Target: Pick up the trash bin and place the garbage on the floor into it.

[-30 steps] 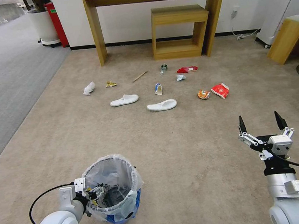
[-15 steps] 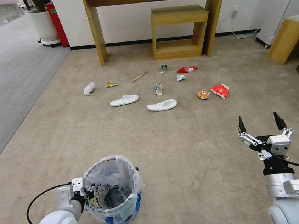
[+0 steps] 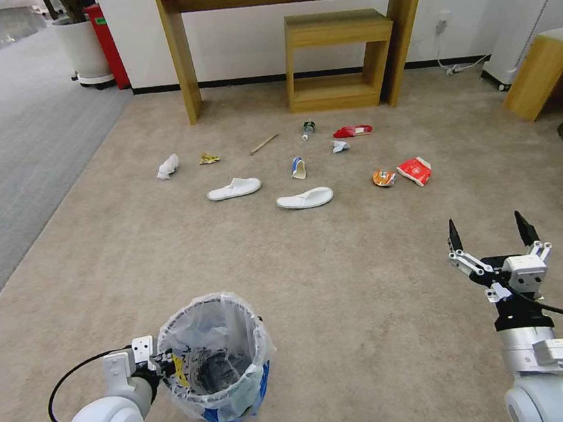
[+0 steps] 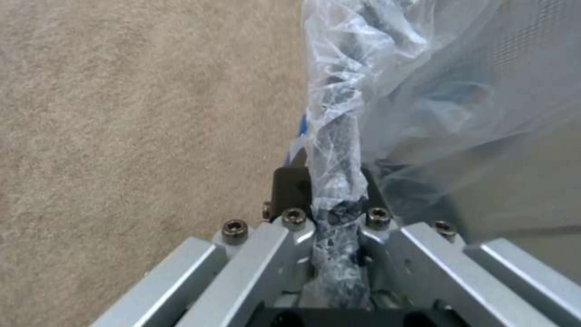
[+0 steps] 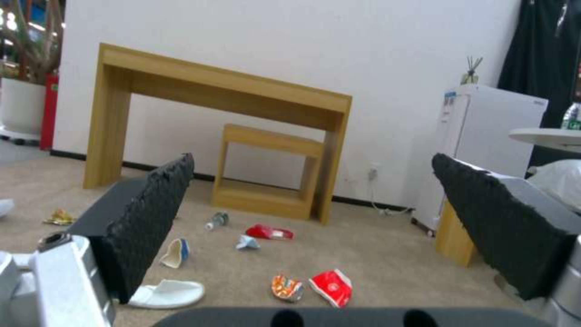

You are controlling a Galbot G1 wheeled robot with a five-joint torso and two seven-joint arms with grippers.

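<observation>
Head view: trash bin (image 3: 215, 359) in left claw (image 3: 166, 369).

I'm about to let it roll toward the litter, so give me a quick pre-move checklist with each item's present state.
1. Left end effector clamped on the trash bin rim and liner: ok.
2. Bin upright, mouth open: ok.
3. Bin lifted off the floor: cannot tell.
4. Right end effector open and empty: ok.
5. Carpet between bin and nearest slipper free of obstacles: ok.
</observation>
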